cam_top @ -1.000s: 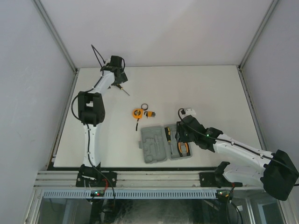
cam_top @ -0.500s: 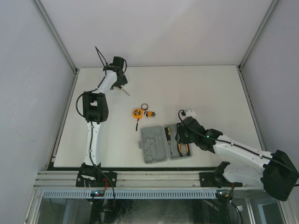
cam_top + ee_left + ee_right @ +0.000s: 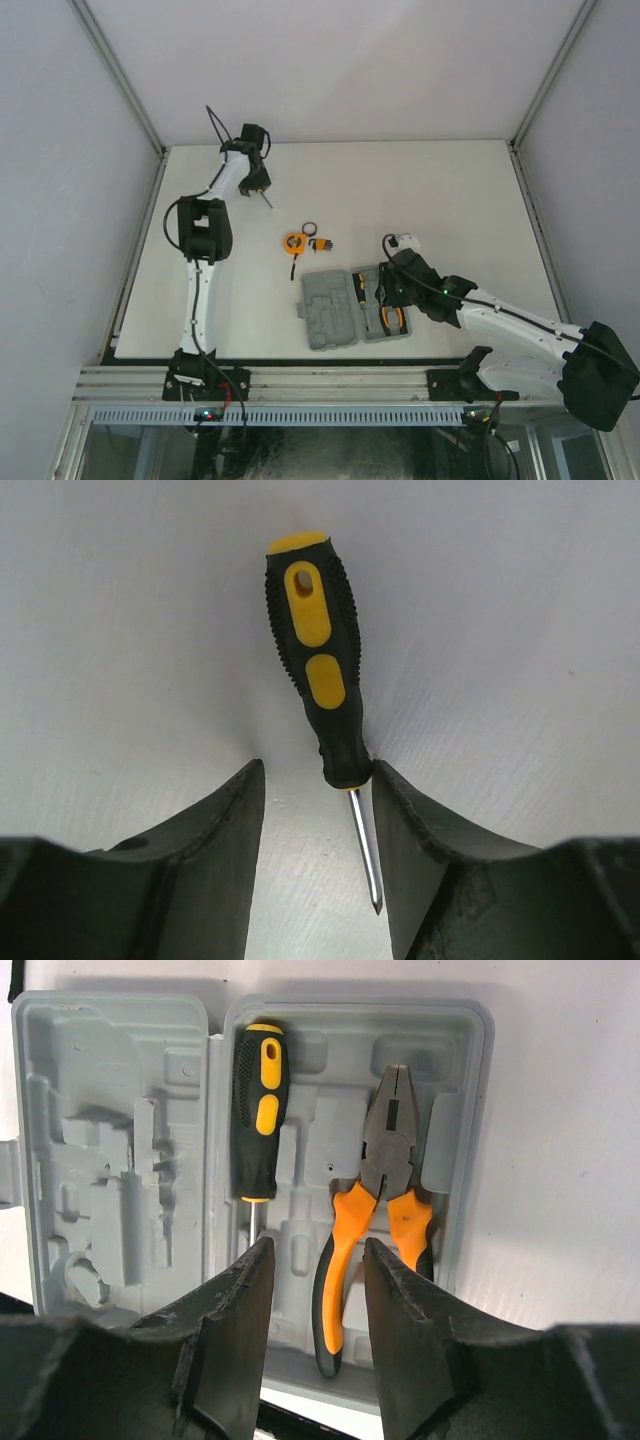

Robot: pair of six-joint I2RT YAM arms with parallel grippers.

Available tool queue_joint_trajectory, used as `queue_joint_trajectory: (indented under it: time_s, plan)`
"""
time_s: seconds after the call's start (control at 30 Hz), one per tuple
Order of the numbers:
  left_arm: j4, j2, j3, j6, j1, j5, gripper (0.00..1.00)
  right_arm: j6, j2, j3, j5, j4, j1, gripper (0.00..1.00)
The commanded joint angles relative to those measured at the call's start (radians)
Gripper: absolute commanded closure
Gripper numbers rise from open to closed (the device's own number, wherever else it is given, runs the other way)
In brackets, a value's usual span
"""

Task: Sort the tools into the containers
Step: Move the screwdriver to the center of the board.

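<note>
Left gripper (image 3: 316,780) has drawn its jaws in from wide to about half over the last second. They now straddle the loose screwdriver (image 3: 310,650) where handle meets shaft. The right-hand finger (image 3: 400,820) seems to touch the handle's base, while a gap remains on the other side, so nothing is clamped yet. In the top view that arm has also shifted slightly over the tool, in the upper left of the table (image 3: 430,190). I read this as a grasp under way: if the jaws close fully, the tool can be lifted toward the case.

Right gripper (image 3: 318,1260) has not moved. Its jaws are moderately apart and empty, hovering over the grey case (image 3: 470,1040) at lower centre of the top view. A second screwdriver (image 3: 257,1110) and the pliers (image 3: 385,1190) already lie in its recesses. Between the arms, the tape measure (image 3: 292,242), hex key set (image 3: 323,242) and black ring (image 3: 310,228) wait on the table, unsorted.
</note>
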Motion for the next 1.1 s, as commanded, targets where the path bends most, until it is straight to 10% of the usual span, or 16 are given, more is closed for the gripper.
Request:
queue_joint_trajectory:
  time_s: [0.0,0.5,1.07]
  plan:
    - [-0.020,-0.012,0.019,0.034,0.015,0.040,0.51,-0.012,-0.006,0.004,-0.005,0.047,-0.007,0.60]
    - [0.135,-0.232,-0.351,0.067,0.015,0.052,0.85,-0.004,-0.061,0.004,-0.032,0.023,-0.014,0.60]
    - [0.447,-0.684,-1.128,0.003,-0.134,0.073,0.90,0.046,-0.096,0.004,-0.034,0.007,0.040,0.60]
